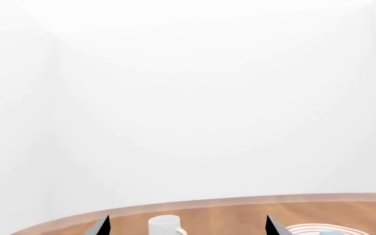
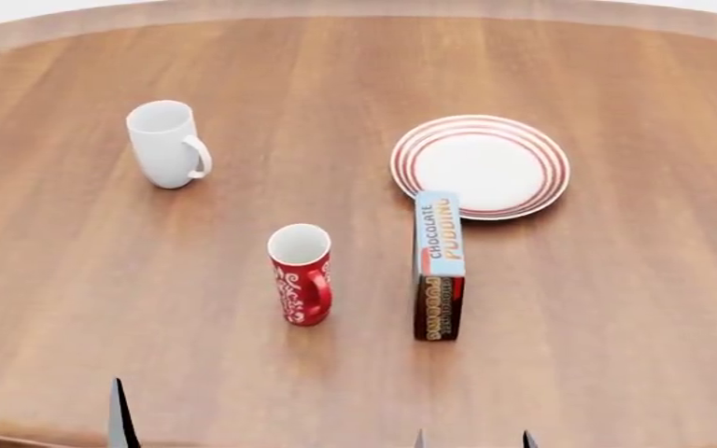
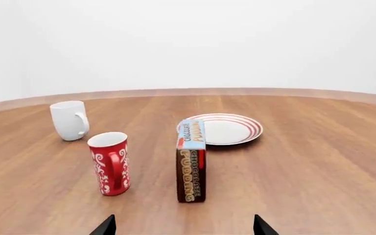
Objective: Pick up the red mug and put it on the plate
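The red mug [image 2: 300, 274] with white swirls stands upright in the middle of the wooden table, handle toward me; it also shows in the right wrist view [image 3: 109, 163]. The plate [image 2: 481, 166], white with red rings, lies farther back to the right and shows in the right wrist view [image 3: 226, 129]; its edge shows in the left wrist view [image 1: 322, 229]. My left gripper [image 2: 45, 411] is open and empty at the near left edge. My right gripper [image 2: 473, 439] is open and empty at the near edge, short of the mug.
A chocolate pudding box [image 2: 439, 264] stands between the mug and the plate, short of the plate's near rim. A plain white mug [image 2: 165, 144] stands at the back left, also in the left wrist view [image 1: 166, 226]. The table's far edge [image 2: 358, 7] curves behind.
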You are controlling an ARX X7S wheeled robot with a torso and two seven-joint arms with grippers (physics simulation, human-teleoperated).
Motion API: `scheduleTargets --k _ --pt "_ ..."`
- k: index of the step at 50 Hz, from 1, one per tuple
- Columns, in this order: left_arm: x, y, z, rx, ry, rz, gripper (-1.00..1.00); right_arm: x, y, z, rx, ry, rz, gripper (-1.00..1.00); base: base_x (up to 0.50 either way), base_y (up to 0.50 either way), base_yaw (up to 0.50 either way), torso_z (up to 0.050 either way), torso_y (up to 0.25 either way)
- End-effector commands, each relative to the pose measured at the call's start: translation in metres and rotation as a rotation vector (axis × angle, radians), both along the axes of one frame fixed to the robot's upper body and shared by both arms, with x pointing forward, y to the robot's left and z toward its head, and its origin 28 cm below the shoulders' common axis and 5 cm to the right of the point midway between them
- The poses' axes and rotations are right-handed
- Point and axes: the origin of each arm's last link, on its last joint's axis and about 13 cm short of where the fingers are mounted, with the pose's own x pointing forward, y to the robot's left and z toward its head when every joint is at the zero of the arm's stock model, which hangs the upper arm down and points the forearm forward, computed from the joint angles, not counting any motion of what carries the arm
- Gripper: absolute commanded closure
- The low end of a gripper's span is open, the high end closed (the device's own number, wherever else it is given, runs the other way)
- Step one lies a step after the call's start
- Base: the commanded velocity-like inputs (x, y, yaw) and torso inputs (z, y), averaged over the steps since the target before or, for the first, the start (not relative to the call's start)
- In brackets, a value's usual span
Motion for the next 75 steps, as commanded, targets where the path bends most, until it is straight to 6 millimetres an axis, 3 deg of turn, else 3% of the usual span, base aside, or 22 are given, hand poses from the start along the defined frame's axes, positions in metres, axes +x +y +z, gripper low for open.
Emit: scheduleTargets --k 1,49,75 --pt "0.0000 0.0000 0.0000 0.001 0.001 0.000 -1.00 0.0007 -0.0001 -0.0002 0.001 0.000 0.000 -1.00 0.00 0.21 0.00 0.000 0.000" --pt "0.0000 0.0000 0.0000 0.000 0.002 -0.008 -1.00 0.0003 0.0000 -0.0002 0.004 0.000 -0.001 -1.00 0.00 0.21 0.00 0.000 0.000" --pt "0.0000 0.0000 0.0000 0.002 0.002 -0.007 -1.00 -0.0001 -0.0003 0.0002 0.013 0.001 -0.010 -1.00 0.01 0.01 0.00 0.000 0.000"
